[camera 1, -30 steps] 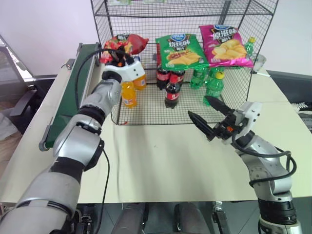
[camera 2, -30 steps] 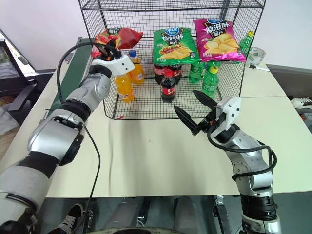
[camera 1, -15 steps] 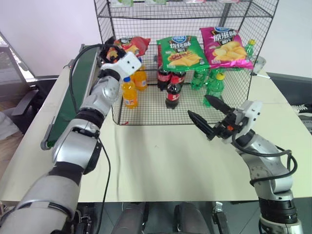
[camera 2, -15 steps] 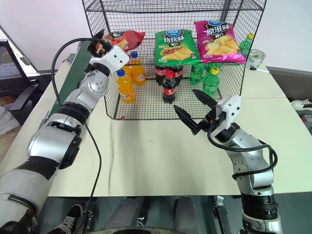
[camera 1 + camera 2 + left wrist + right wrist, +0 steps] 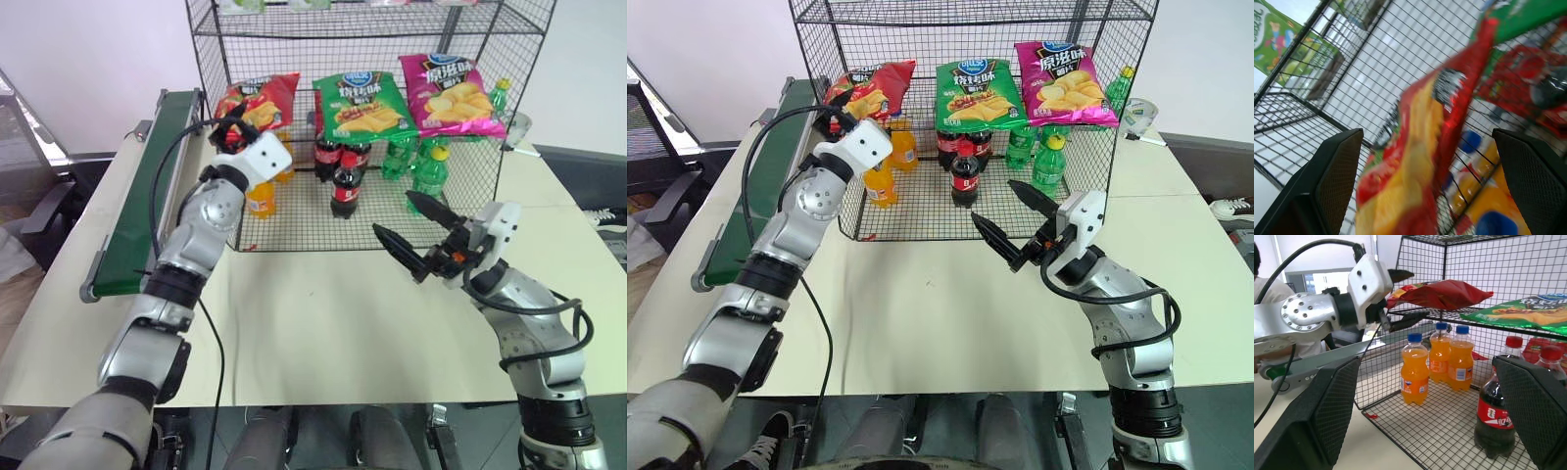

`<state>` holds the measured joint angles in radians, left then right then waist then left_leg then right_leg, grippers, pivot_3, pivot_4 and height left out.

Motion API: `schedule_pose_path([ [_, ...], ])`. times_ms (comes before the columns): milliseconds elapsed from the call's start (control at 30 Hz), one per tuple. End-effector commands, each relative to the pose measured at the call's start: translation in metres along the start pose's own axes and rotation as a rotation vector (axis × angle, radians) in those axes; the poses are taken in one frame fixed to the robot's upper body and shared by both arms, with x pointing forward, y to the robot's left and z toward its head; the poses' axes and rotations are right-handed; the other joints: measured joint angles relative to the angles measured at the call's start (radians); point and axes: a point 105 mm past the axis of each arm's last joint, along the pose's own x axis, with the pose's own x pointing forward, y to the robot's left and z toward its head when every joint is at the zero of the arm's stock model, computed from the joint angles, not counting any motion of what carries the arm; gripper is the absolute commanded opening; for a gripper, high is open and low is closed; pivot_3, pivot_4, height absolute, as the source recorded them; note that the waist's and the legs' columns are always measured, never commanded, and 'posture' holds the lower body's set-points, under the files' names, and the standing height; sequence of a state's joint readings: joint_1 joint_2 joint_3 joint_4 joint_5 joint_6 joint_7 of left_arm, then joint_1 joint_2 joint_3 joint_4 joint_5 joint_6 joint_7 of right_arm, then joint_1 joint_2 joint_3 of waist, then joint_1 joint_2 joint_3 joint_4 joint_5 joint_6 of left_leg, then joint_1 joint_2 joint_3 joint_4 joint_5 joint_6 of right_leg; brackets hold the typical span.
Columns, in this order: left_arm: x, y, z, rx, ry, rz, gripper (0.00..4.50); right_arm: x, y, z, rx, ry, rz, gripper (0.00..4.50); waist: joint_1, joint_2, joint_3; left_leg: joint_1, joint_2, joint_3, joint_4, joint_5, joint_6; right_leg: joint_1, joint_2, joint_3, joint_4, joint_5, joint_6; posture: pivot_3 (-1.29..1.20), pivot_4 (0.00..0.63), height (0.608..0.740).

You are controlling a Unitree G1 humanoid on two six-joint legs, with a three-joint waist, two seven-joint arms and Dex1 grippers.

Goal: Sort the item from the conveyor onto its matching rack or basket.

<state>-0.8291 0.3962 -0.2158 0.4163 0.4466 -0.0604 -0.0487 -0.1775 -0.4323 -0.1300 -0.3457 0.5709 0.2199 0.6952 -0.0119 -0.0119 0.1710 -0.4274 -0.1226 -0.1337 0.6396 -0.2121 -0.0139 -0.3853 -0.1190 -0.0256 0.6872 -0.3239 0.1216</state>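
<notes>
**Red bag lies on the rack shelf, left gripper drawing clear**

The red crisp bag lies on the upper grid shelf of the black wire rack, just past the tips of the left gripper and apart from them. In the left wrist view the bag hangs between the two spread fingers with open air on both sides, so nothing pinches it. The conveyor runs behind and beside that arm, with nothing on the stretch in view.

Judging by its look, the bag is light, puffed with air and soft, with a slick foil skin that can slide between pads; the crisps inside would break under a hard squeeze. A crimped end seam or a flat edge seems the safest place to take hold, not the swollen middle.

The right gripper hovers over the table in front of the rack, fingers spread and holding nothing.

Against the frame a second earlier, the left gripper was pressed on the bag's near end at the shelf; now its fingers stand wide and the hand has pulled back towards the robot. The bag now lies spread flatter along the shelf. The right gripper has kept its place.
</notes>
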Motion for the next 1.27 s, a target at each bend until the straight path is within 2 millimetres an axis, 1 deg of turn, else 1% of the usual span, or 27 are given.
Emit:
schedule_pose_path([
  [33,-0.013,0.013,0.018,-0.003,-0.081,0.028,4.45,0.002,0.001,0.008,-0.018,-0.026,0.015,4.5,-0.002,0.0,0.0,0.0,0.0,0.0,0.0,0.0,0.0,0.0,0.0,0.0,0.0,0.0,0.0,0.0,0.15,0.74],
  [100,-0.024,0.014,0.024,0.0,-0.126,0.018,4.45,0.001,-0.001,0.009,-0.022,-0.027,0.012,4.5,-0.002,0.0,0.0,0.0,0.0,0.0,0.0,0.0,0.0,-0.001,0.0,0.0,0.0,0.0,0.0,0.0,0.15,0.74],
  [167,-0.036,0.018,0.029,-0.094,-0.172,0.023,4.45,-0.002,-0.003,0.011,-0.034,-0.022,0.012,4.5,0.0,0.0,0.0,-0.001,0.0,0.0,0.0,0.0,0.0,-0.001,0.0,0.001,0.0,0.0,0.0,0.0,0.15,0.74],
  [233,-0.051,0.017,0.029,-0.224,-0.204,-0.025,4.45,-0.006,-0.006,0.012,-0.052,-0.006,0.018,4.5,-0.001,0.0,0.0,-0.001,0.0,0.0,0.0,0.0,0.0,-0.001,0.0,0.001,-0.001,0.0,0.0,0.0,0.15,0.74],
  [333,-0.076,0.019,0.018,-0.495,-0.191,-0.091,4.45,-0.014,-0.011,0.012,-0.075,0.025,0.028,4.5,-0.001,0.0,0.0,0.0,0.0,0.0,-0.001,0.0,0.0,-0.001,0.0,0.001,-0.001,0.0,0.0,0.0,0.15,0.74],
  [433,-0.099,0.013,0.003,-0.649,-0.134,-0.19,4.45,-0.02,-0.015,0.013,-0.093,0.049,0.041,4.5,-0.002,0.001,0.0,0.0,0.001,0.0,-0.001,0.0,0.0,-0.001,-0.001,0.001,-0.001,0.0,-0.001,0.0,0.15,0.74],
  [533,-0.126,0.016,-0.014,-0.831,-0.041,-0.227,4.45,-0.029,-0.023,0.013,-0.123,0.092,0.048,4.5,-0.002,0.001,0.0,0.0,0.002,0.0,-0.001,-0.002,0.003,-0.001,-0.001,0.001,-0.001,0.0,-0.001,0.0,0.15,0.74],
  [567,-0.134,0.018,-0.018,-0.862,-0.015,-0.236,4.45,-0.033,-0.025,0.013,-0.129,0.106,0.053,4.5,-0.002,0.001,0.0,0.0,0.002,0.0,-0.001,-0.002,0.003,0.0,-0.001,0.001,-0.002,0.0,-0.001,0.0,0.15,0.74],
  [633,-0.149,0.02,-0.024,-0.878,0.029,-0.255,4.45,-0.043,-0.028,0.011,-0.142,0.143,0.06,4.5,0.003,0.001,0.0,0.0,0.002,0.0,-0.001,-0.002,0.004,0.0,-0.001,0.001,-0.002,0.0,-0.001,0.0,0.15,0.74],
  [767,-0.177,0.026,-0.04,-0.853,0.096,-0.3,4.45,-0.066,-0.034,0.007,-0.173,0.227,0.071,4.5,0.005,0.001,0.0,0.001,0.002,0.0,-0.001,-0.003,0.005,0.002,-0.001,0.001,-0.004,0.0,-0.001,0.0,0.15,0.74],
  [867,-0.195,0.03,-0.055,-0.801,0.15,-0.339,4.45,-0.083,-0.04,0.006,-0.186,0.282,0.068,4.5,0.005,0.001,0.0,0.001,0.002,0.0,-0.001,-0.004,0.007,0.003,-0.001,0.001,-0.004,0.0,-0.001,0.0,0.15,0.74],
  [933,-0.203,0.034,-0.064,-0.791,0.177,-0.338,4.45,-0.09,-0.044,0.005,-0.198,0.307,0.065,4.5,0.005,0.001,0.0,0.002,0.002,0.0,-0.003,-0.004,0.007,0.003,-0.002,0.001,-0.005,0.0,-0.001,0.0,0.15,0.74],
  [1033,-0.222,0.035,-0.081,-0.757,0.235,-0.36,4.45,-0.1,-0.05,0.002,-0.208,0.343,0.049,4.5,0.003,0.001,0.0,0.002,0.002,0.0,-0.003,-0.004,0.007,0.003,-0.002,0.001,-0.006,0.0,-0.002,0.0,0.15,0.74],
  [1067,-0.228,0.037,-0.088,-0.757,0.262,-0.35,4.45,-0.103,-0.052,0.001,-0.21,0.35,0.042,4.5,0.003,0.001,0.0,0.002,0.002,0.0,-0.004,-0.004,0.007,0.003,-0.002,0.001,-0.006,0.0,-0.002,0.0,0.15,0.74],
  [1133,-0.242,0.044,-0.11,-0.718,0.329,-0.32,4.45,-0.109,-0.055,0.0,-0.224,0.371,0.036,4.5,0.003,0.001,0.0,0.003,0.002,0.001,-0.006,-0.004,0.007,0.002,-0.003,0.001,-0.007,0.0,-0.002,0.0,0.15,0.74],
  [1167,-0.247,0.045,-0.116,-0.683,0.342,-0.333,4.45,-0.112,-0.058,-0.001,-0.23,0.38,0.029,4.5,0.003,0.001,0.0,0.003,0.002,0.001,-0.006,-0.004,0.007,0.002,-0.003,0.001,-0.007,0.0,-0.002,0.0,0.15,0.74],
  [1267,-0.256,0.053,-0.128,-0.651,0.357,-0.336,4.45,-0.121,-0.062,-0.002,-0.242,0.404,0.017,4.5,0.003,0.002,0.0,0.003,0.003,0.001,-0.007,-0.004,0.007,0.002,-0.003,0.001,-0.007,0.0,-0.002,0.0,0.15,0.74],
])
